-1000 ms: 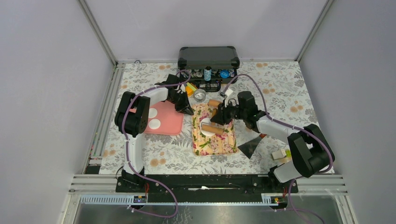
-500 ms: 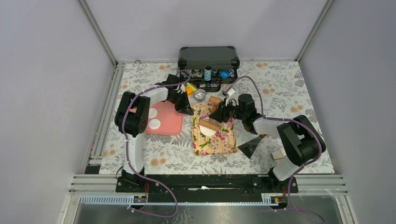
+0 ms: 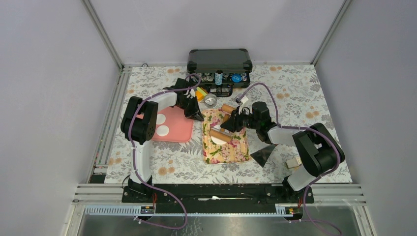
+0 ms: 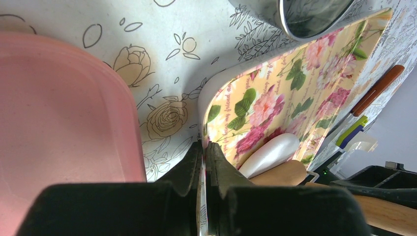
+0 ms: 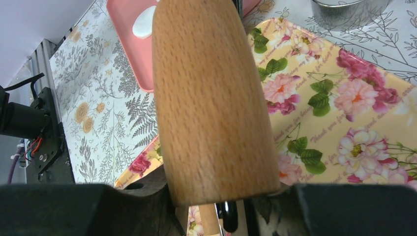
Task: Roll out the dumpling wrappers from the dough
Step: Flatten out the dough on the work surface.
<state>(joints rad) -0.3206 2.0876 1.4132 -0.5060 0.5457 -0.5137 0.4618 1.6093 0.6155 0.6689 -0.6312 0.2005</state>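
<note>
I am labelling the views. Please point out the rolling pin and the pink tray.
rolling pin [image 5: 211, 98], right wrist view, middle of its wooden barrel.
pink tray [image 4: 59, 113], left wrist view, its bare surface.

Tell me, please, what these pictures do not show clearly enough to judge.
Right wrist view: the pin hides the dough; the right gripper is blurred, cut off by the bottom edge.
Left wrist view: the top edge cuts off the tin; the left gripper covers the pinched rim of the floral tray.
Top view: dough thickness and the case contents are too small.
</note>
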